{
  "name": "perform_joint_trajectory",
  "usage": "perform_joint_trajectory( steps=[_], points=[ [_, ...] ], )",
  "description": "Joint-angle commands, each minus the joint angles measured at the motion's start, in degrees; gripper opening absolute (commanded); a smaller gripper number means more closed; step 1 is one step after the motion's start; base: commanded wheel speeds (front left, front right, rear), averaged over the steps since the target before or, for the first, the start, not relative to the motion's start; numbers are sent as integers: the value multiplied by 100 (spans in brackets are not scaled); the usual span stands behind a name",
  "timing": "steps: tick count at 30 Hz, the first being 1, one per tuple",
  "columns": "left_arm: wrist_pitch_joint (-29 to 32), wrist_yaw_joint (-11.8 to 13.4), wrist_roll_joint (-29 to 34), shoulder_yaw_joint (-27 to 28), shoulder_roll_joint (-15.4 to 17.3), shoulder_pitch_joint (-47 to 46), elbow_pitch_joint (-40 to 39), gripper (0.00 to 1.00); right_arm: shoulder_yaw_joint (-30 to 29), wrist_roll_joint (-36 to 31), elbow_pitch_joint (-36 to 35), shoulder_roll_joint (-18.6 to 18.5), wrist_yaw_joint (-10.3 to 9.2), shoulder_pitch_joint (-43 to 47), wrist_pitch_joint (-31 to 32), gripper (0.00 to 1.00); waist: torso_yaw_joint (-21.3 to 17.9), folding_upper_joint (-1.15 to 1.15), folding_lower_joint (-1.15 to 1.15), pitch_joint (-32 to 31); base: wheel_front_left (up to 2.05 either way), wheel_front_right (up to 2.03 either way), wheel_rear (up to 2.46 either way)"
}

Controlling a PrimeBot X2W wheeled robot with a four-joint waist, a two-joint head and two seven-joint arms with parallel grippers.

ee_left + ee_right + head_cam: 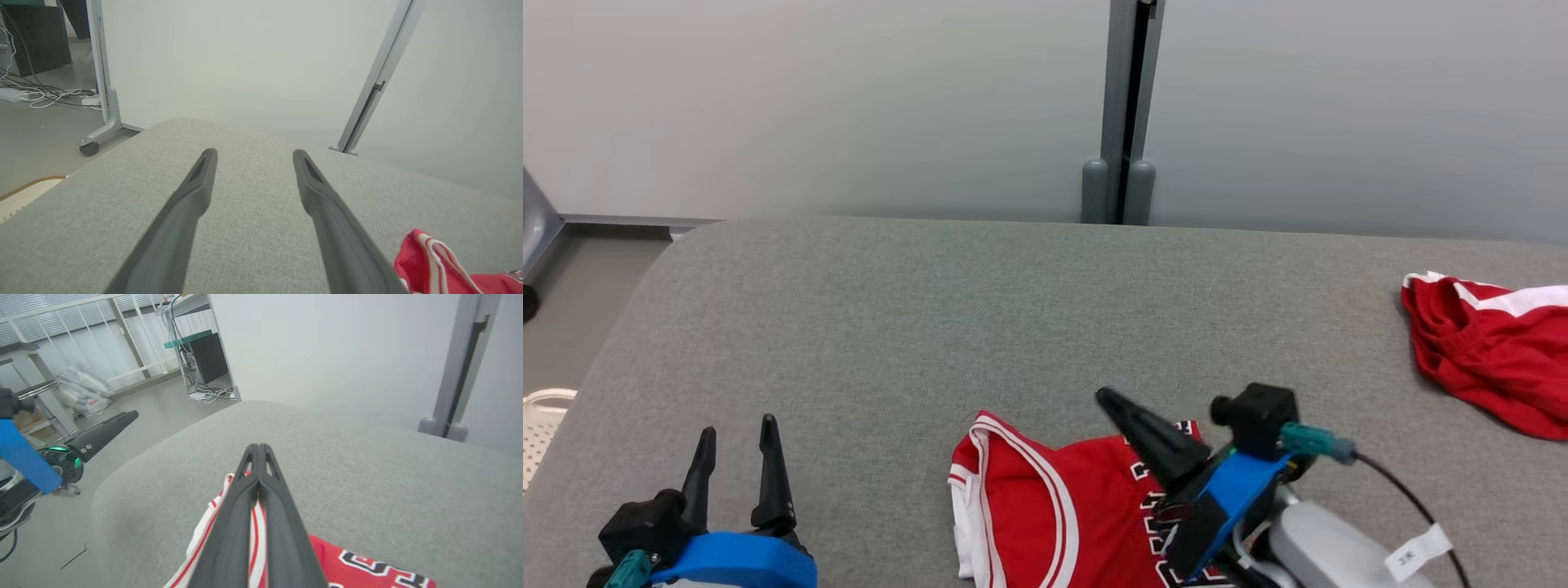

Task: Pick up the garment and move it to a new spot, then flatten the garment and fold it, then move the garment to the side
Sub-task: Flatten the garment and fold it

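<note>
The jersey point(1045, 506) was found crumpled at 6 o'clock on the table point(890, 310), by its near edge. The right gripper point(1106, 400) was held over it with fingers point(237, 531) pressed together on nothing, pointing to 10 o'clock; the left gripper point(738, 427) was spread wide at 8 o'clock, clear of it. If the fingers were lowered unopened, the jersey would likely be pushed and bunched, not gripped. It could be dragged off the edge by a one-sided pull.

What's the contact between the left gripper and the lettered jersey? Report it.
Apart. The head view shows bare grey cushion between the open left gripper and the lettered jersey.
</note>
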Motion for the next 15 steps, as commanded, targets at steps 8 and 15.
perform_joint_trajectory(
  steps=[8,15],
  points=[
    [-25,-97,200,172,-24,86,-383,100,-1605,-676,289,-330,1,85,-491,100,-429,0,0,-110,0,0,0],
    [-25,-102,416,342,-66,167,-579,100,-3004,-1538,141,-87,1,700,-543,100,-705,0,0,-146,0,0,0]
  ],
)
